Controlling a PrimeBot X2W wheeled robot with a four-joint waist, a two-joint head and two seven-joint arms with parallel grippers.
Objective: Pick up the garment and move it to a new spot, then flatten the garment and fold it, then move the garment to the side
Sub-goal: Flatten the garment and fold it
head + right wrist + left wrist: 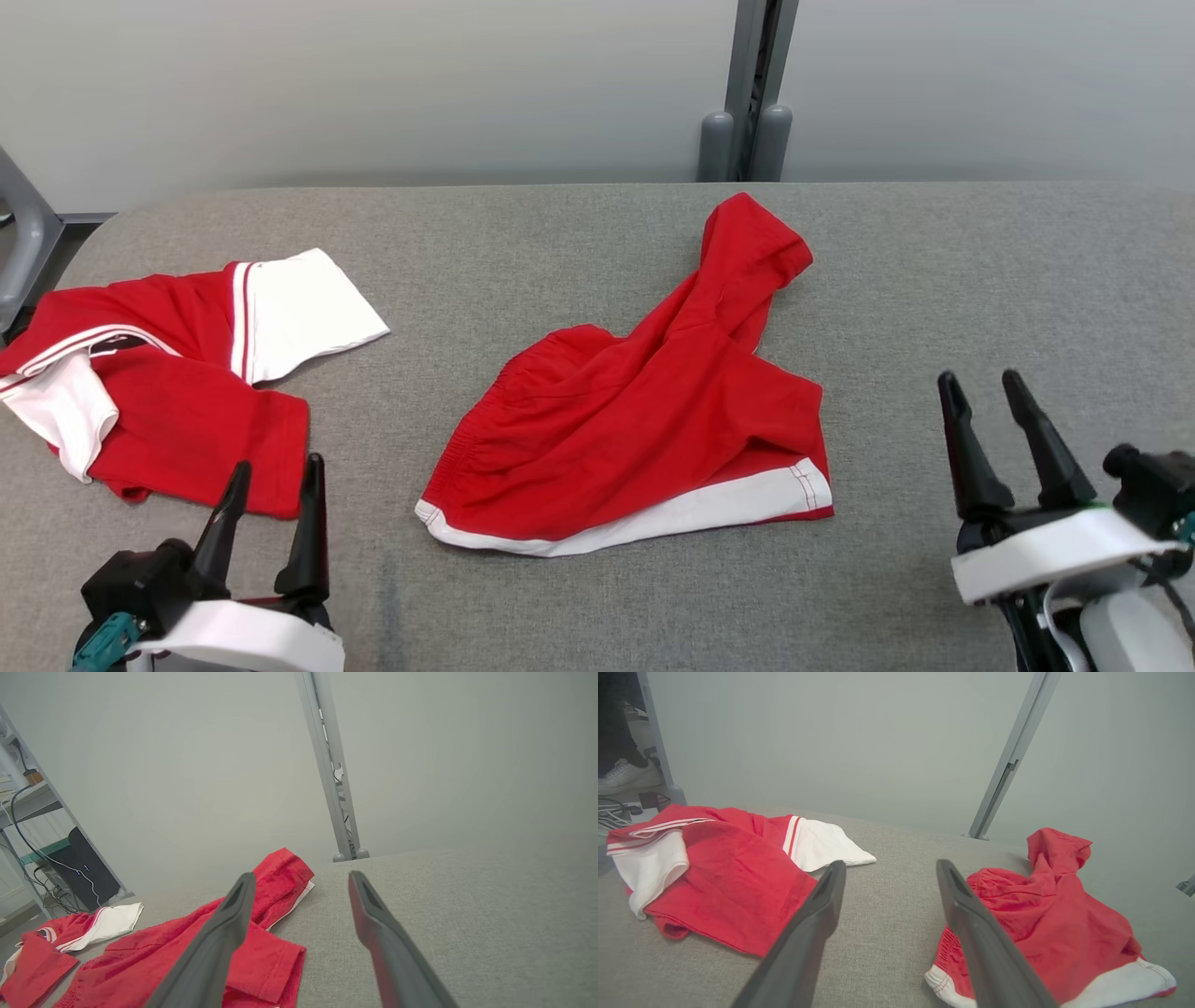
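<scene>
Red shorts (644, 420) lie crumpled mid-bench (560, 252). One leg is bunched up toward the far edge and the white-trimmed hem faces the near edge. The waistband is gathered on the left side. Red-and-white shirt (187, 392) lies rumpled at the left edge, with a strip of bare bench between it and the shorts. Right third of the bench is bare out to the right edge. Left gripper (280, 462) sits at the near edge, just in front of the shirt's hem, jaws spread, holding nothing. Right gripper (979, 375) is near the right edge, off the shorts, jaws spread, holding nothing. Grey post (752, 93) stands behind the far edge.
</scene>
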